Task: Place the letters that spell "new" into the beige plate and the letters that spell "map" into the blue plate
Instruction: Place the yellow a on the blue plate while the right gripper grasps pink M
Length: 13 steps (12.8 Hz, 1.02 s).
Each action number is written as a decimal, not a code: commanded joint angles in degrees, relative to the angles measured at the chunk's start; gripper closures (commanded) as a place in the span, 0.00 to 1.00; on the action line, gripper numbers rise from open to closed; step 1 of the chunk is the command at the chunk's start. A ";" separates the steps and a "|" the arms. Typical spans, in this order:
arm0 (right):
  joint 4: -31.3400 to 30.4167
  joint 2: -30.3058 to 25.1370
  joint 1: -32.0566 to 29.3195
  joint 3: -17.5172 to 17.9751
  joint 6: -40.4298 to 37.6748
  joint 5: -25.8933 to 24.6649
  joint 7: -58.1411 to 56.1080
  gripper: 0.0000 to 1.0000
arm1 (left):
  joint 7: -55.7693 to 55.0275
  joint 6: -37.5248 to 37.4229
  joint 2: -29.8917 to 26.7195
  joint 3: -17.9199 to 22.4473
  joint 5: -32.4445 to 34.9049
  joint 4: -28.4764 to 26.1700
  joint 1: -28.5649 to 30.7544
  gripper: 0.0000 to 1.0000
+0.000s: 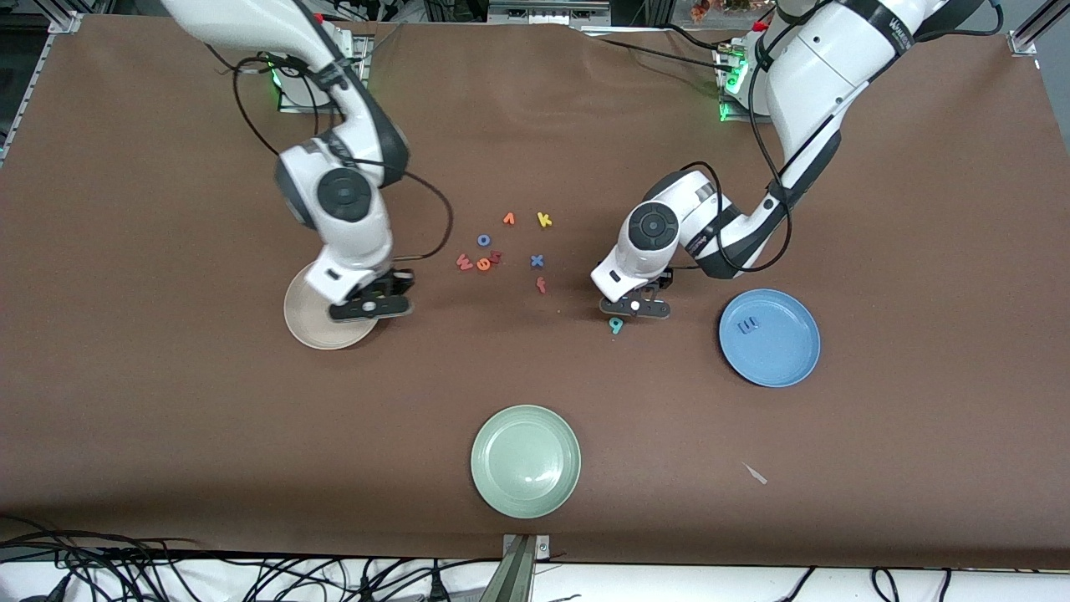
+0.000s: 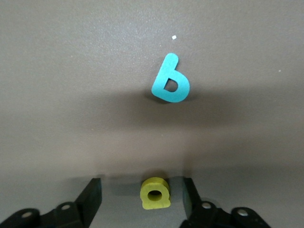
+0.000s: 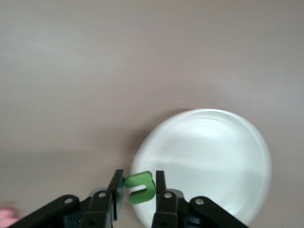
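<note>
My left gripper (image 1: 634,311) is low over the table, open, with the yellow "a" (image 2: 154,194) standing between its fingers (image 2: 91,198); one finger is close to the letter, the other well apart. The teal "p" (image 1: 616,325) (image 2: 171,80) lies just beside it. The blue "m" (image 1: 750,324) lies in the blue plate (image 1: 790,364). My right gripper (image 1: 372,308) (image 3: 137,186) is shut on the green "n" (image 3: 141,186), over the rim of the beige plate (image 1: 313,330) (image 3: 213,152). The red "w" (image 1: 464,262) and orange "e" (image 1: 484,265) lie mid-table.
Loose letters mid-table: an orange "v" (image 1: 508,219), a yellow "k" (image 1: 544,220), a blue "o" (image 1: 483,240), a blue "x" (image 1: 537,261) and a red "f" (image 1: 541,285). A pale green plate (image 1: 525,461) sits nearest the front camera.
</note>
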 commanded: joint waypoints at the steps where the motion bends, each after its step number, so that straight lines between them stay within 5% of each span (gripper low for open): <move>1: -8.50 -3.66 -2.13 0.59 5.94 -0.22 -2.64 0.60 | -1.50 0.38 -0.02 0.15 1.77 0.24 0.09 0.75; 4: -11.06 -3.57 -2.21 0.58 8.87 -0.22 -1.86 0.39 | -1.50 0.03 -0.28 0.06 1.51 0.50 0.35 0.99; 6: -9.49 -2.88 -2.13 1.46 8.69 -0.22 4.25 0.33 | -0.62 -1.28 -1.51 -0.03 1.24 1.29 0.88 1.00; 9: -7.55 1.60 -1.87 7.34 9.74 -0.84 20.86 0.25 | 7.78 -14.78 -4.15 -0.20 0.80 6.55 1.76 1.00; 13: -7.46 4.95 -0.11 10.95 14.67 -1.01 38.02 0.23 | 35.43 -20.89 -6.00 -0.56 0.80 10.26 8.86 1.00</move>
